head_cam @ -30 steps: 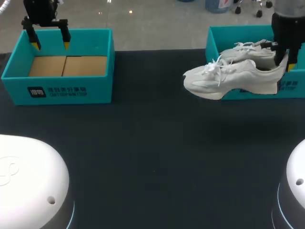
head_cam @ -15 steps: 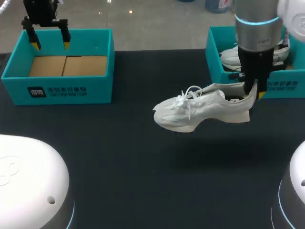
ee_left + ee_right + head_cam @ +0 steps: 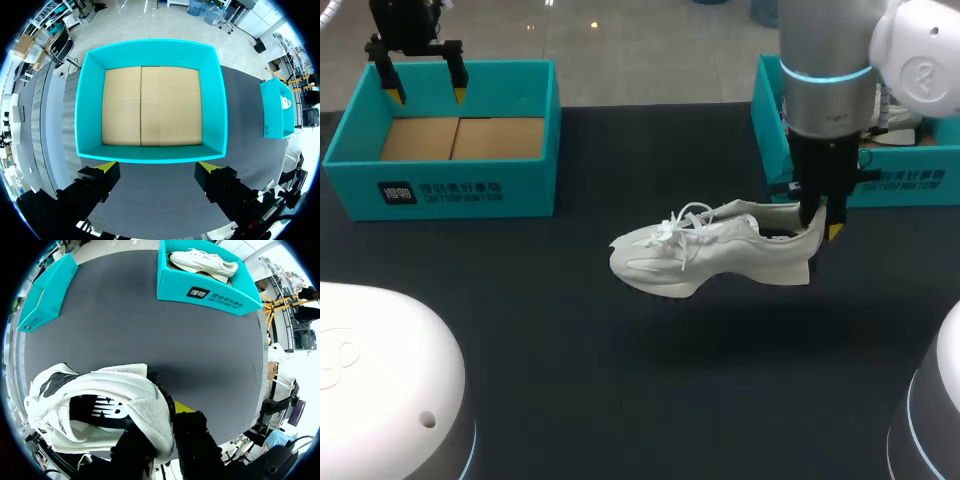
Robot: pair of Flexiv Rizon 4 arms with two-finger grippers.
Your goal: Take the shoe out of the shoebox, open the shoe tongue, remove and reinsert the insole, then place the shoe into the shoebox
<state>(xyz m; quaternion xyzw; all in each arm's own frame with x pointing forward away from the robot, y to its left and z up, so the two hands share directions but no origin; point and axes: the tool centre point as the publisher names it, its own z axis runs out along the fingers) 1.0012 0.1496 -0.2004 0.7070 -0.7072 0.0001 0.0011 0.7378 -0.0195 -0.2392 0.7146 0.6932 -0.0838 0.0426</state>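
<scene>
A white shoe [image 3: 710, 255] hangs just above the dark table [image 3: 570, 350] near its middle, toe to the left. My right gripper [image 3: 817, 225] is shut on its heel collar from above. In the right wrist view the heel of the shoe [image 3: 100, 395] sits between the fingers of that gripper [image 3: 162, 435], and the insole shows inside. The teal shoebox [image 3: 910, 185] stands at the back right; it [image 3: 210, 292] holds a second white shoe [image 3: 202, 262]. My left gripper [image 3: 422, 88] hovers open over the left teal box [image 3: 440, 190], nothing between its fingers [image 3: 107, 167].
The left teal box [image 3: 150, 152] holds only a cardboard floor. Two white arm bases [image 3: 380, 380] sit at the table's near corners. The right arm's column hides part of the right shoebox in the head view.
My right arm has carried the shoe from in front of the right shoebox leftward and down to the table's middle. The left arm has stayed put.
</scene>
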